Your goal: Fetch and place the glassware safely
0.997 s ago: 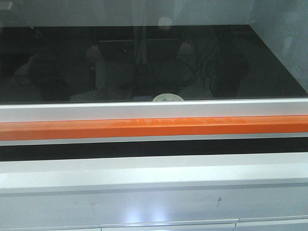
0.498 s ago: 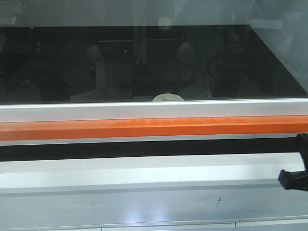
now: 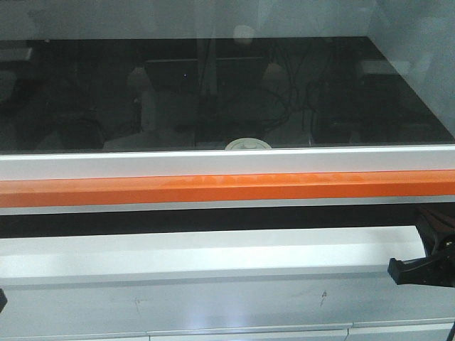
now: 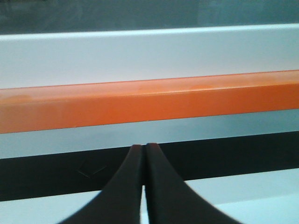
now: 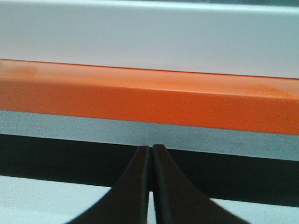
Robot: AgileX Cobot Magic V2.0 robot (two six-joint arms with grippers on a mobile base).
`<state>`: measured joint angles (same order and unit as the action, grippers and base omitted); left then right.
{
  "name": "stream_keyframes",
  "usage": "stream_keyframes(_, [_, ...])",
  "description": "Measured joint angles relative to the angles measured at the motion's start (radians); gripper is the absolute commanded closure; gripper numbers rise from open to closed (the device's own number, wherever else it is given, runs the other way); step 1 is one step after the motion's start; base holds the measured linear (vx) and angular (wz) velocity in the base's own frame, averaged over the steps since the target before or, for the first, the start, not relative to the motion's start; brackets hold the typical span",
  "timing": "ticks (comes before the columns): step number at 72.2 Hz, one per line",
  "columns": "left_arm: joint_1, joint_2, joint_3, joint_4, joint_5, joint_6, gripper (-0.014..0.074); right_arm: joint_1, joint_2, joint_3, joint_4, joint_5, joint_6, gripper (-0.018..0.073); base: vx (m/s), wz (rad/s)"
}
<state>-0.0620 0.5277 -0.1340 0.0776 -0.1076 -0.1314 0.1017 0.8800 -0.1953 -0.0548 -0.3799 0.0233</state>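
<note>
1. The glassware [image 3: 248, 143]: only its off-white lid and knob show, at centre frame in the front view. It peeks just above the white rail [image 3: 227, 165] and sits behind the glass pane [image 3: 213, 85], on the dark counter [image 3: 370, 106]. The jar body is hidden.
2. The glass pane: reflective, lowered onto the white rail, with the orange bar [image 3: 227, 188] directly beneath. It stands between both tools and the jar.
3. The right tool [image 5: 152, 151]: fingers pressed together, grasping nothing, facing the orange bar.
4. The left tool [image 4: 144, 154]: likewise clenched and empty, facing the same bar.
5. Change: the right arm [image 3: 434, 256], already at the edge of the front view a second ago, now reaches further in at lower right, below the orange bar. The glassware has not moved.
6. Meaning: the approach has likely only begun and nothing is fetched. The pane probably has to be raised first. Whether the dark gap under the bar is open cannot be told.
</note>
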Motion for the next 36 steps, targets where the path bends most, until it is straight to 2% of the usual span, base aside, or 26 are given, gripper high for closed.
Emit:
stream_keyframes(16, [0.000,0.112,0.000,0.000,-0.072,0.000,0.0603,0.000,0.039,0.000,-0.053,-0.058,0.050,0.0560,0.00,0.00])
stream_keyframes(36, [0.000,0.231,0.000,0.000,-0.162,0.000,0.0603,0.000,0.122,0.000,-0.070,-0.165,0.074,0.0560,0.00,0.00])
